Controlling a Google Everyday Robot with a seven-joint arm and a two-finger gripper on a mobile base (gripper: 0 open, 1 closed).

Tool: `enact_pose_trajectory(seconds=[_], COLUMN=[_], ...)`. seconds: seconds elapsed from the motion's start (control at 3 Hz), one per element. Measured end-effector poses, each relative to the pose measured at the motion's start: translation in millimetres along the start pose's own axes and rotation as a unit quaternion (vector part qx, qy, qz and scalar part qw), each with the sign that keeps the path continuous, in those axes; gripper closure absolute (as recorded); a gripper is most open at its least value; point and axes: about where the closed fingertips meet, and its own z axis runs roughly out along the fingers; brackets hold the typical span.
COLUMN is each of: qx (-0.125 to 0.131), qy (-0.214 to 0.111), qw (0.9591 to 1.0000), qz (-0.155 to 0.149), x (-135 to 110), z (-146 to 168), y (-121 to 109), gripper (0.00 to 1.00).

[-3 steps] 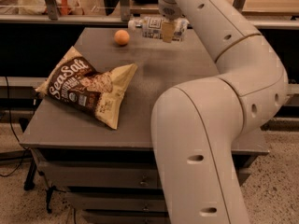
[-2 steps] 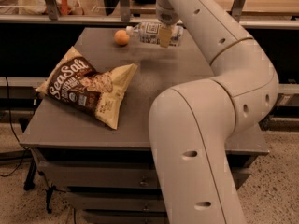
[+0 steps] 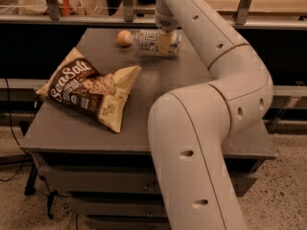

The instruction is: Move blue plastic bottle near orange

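The blue plastic bottle is a clear bottle with a white-and-bluish label, lying on its side at the far edge of the grey table. Its cap end points left and sits right next to the orange, a small round fruit. My gripper reaches down from the arm over the bottle's middle, with one tan finger in front of the label. The bottle's right end is in plain view just left of the arm.
A brown and tan Sea Salt chip bag lies on the left half of the table. My large arm covers the right side. A shelf rail with metal posts runs behind the table. Drawers sit under the tabletop.
The gripper and the bottle have moved left together along the far edge, and the bottle's cap end now lies beside the orange.
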Motion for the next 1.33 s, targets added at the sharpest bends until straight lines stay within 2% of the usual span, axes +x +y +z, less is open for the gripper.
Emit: enact_pose_trajectory(seconds=[1.0,1.33], qx=[-0.019,-0.022], qy=[-0.007,-0.007], qw=[0.9998,0.9997], qz=[-0.005,-0.005], x=[-9.5,-11.3], z=[11.0,12.1], y=[7.2,7.9], gripper=[0.13,0.00])
